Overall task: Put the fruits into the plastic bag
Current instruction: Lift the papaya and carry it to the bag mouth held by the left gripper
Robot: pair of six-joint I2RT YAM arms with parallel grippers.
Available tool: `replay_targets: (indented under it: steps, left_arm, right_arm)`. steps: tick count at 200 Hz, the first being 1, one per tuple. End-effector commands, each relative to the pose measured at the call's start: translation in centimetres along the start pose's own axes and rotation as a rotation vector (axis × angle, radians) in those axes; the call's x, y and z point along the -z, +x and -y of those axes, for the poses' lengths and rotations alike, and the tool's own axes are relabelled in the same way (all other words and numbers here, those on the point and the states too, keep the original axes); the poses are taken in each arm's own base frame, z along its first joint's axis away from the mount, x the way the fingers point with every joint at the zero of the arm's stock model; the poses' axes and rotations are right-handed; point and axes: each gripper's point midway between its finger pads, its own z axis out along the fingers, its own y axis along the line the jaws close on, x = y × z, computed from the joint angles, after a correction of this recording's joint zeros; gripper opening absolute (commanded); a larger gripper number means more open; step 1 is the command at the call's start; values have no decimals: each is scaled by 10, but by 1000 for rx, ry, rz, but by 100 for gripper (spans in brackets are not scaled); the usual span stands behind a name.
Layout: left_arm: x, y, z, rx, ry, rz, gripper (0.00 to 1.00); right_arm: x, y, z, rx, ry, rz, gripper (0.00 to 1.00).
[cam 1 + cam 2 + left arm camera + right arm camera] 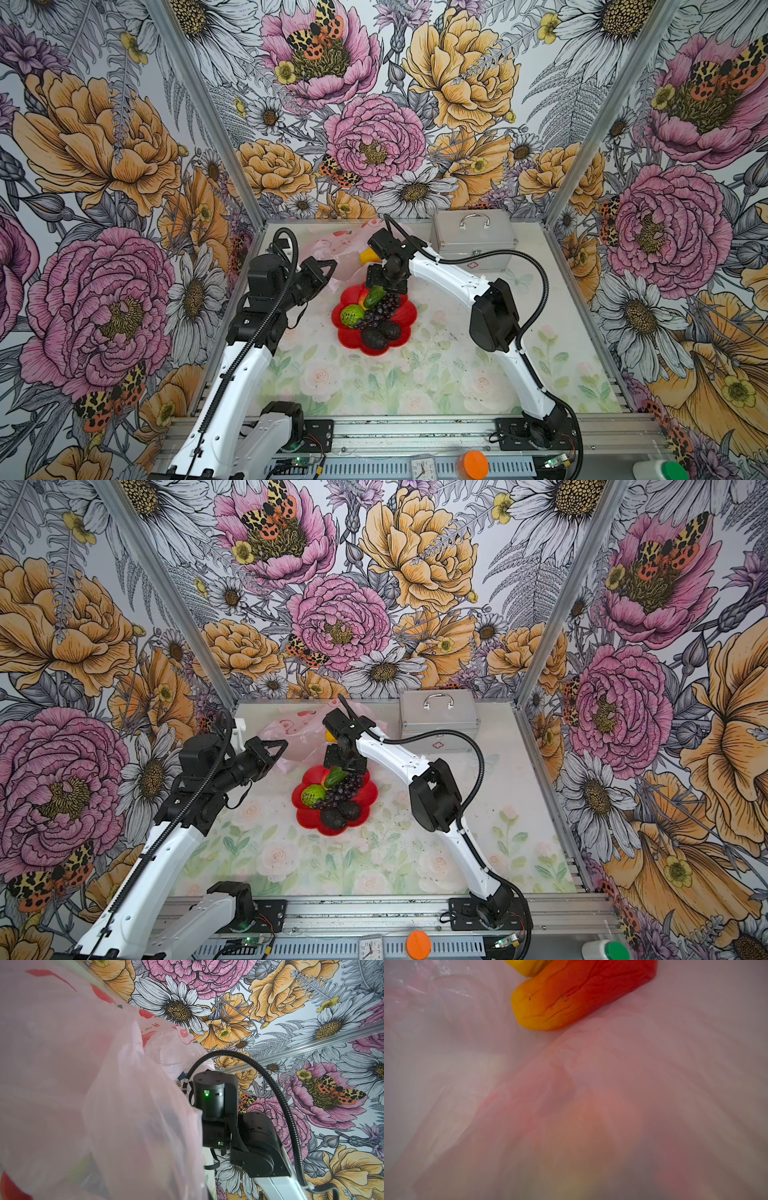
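Holding the bag (328, 245) by its near edge, my left gripper (332, 266) is pressed together on the pink film at the back of the desk (436, 374), left of the metal case (473, 237). Only the right wrist view looks inside the bag: an orange-red fruit (571, 995) lies on the film, touching a yellow fruit (529, 968) at the frame's edge. In both top views just a bit of that yellow shows beside my right wrist. My right gripper (385, 277) hangs at the bag's mouth, above the far rim of the plate (409, 320). Its fingers are hidden, so I cannot tell whether they are apart. The left wrist view shows the bag's red print, with small characters too faint to read. The case bears a red cross-shaped mark. On the red plate lie grapes (380, 309), a bumpy green ball (352, 316), a long green fruit (374, 296) and two dark fruits (374, 337).
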Motion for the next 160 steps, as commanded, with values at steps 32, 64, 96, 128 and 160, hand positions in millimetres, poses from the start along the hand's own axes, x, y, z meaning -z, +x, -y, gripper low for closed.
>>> replay_targets:
  steps: [32,64,96,128,160]
  left_arm:
    - [5,-5,7,-32,5,25,0]
    - [6,-6,6,-30,6,31,0]
    - [7,-7,6,-30,8,36,0]
    - [8,-6,3,-22,5,39,0]
    - [9,-7,3,-17,7,43,0]
  right_arm:
    - [-4,-5,4,24,16,6,62]
    - [6,-7,0,38,3,20,51]
    - [20,-6,-4,65,-20,29,39]
    - [27,3,0,94,-21,13,36]
    - [48,15,-8,176,-99,-11,36]
